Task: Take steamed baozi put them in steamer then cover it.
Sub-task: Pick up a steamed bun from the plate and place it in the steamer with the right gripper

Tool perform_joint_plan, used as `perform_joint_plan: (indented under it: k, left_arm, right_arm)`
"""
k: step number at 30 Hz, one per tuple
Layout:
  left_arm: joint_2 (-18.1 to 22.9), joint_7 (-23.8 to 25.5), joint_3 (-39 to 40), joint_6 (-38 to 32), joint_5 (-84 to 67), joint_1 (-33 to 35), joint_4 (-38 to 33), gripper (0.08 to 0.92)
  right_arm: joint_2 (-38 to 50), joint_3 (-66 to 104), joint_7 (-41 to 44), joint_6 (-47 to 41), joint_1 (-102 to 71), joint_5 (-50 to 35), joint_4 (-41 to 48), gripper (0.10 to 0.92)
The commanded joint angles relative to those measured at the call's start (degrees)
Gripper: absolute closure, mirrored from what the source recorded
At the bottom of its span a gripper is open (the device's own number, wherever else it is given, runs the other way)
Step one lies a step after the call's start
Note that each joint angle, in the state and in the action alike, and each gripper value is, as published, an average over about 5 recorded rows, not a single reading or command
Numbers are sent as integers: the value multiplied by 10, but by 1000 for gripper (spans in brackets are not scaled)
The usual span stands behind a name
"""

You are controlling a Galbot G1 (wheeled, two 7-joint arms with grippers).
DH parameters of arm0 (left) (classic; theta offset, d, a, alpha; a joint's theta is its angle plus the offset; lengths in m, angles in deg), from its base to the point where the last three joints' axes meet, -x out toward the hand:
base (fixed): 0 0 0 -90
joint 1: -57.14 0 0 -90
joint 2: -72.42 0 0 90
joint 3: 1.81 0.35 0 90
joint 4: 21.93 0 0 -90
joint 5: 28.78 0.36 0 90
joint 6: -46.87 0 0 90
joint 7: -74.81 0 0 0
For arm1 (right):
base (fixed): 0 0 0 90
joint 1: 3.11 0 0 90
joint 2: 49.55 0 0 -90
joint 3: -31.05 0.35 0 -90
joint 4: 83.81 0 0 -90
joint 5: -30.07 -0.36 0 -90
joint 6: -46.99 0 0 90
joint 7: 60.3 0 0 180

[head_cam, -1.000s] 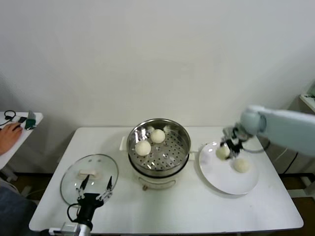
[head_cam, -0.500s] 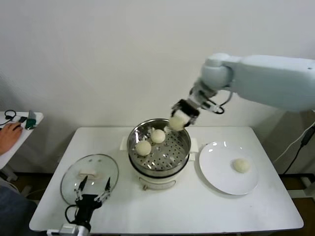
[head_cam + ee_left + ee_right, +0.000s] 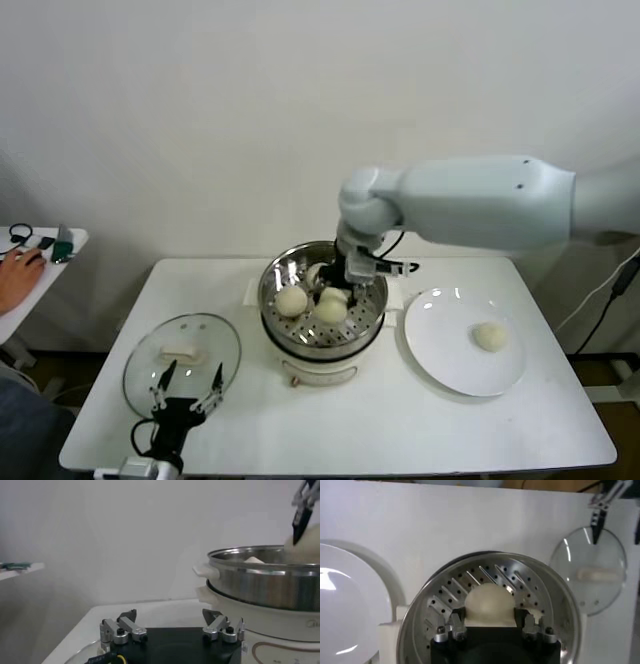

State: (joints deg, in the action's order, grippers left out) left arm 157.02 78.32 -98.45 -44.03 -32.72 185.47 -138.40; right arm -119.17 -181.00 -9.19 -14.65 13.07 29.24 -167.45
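The steel steamer (image 3: 372, 285) stands on its white base at the table's centre. My right gripper (image 3: 338, 291) reaches down into it, shut on a cream baozi (image 3: 331, 311) low over the perforated floor; the right wrist view shows that baozi (image 3: 489, 601) between the fingers (image 3: 456, 618). Two more baozi lie in the basket, one at the left (image 3: 291, 301) and one at the back (image 3: 315, 272), partly hidden by the gripper. A last baozi (image 3: 489, 336) lies on the white plate (image 3: 450, 365). The glass cover (image 3: 150, 362) lies flat at front left. My left gripper (image 3: 187, 392) is open over its near edge.
A person's hand (image 3: 15, 275) rests on a side table at far left. The left wrist view shows the steamer wall (image 3: 265, 582) close by and the right gripper's fingers (image 3: 301, 516) above it. The cover (image 3: 600, 587) and plate (image 3: 345, 605) flank the steamer.
My right gripper took a baozi from the plate, carried it left above the steamer's rim, and has now lowered it into the basket. The left arm stayed still.
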Motion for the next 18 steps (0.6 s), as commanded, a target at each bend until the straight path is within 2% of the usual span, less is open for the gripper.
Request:
perform_joint_plan:
  k: [1, 11, 18]
  left_arm:
    - [0, -1, 1, -1, -1, -1, 3, 177]
    - [0, -1, 1, -2, -2, 0, -1, 177]
    - [0, -1, 2, -1, -3, -1, -3, 177]
  right_arm:
    - [-35, 0, -7, 27, -65, 57, 28, 373]
    - [-58, 4, 2, 21, -84, 49, 57, 367]
    - [-59, 3, 2, 23, -61, 6, 71, 229]
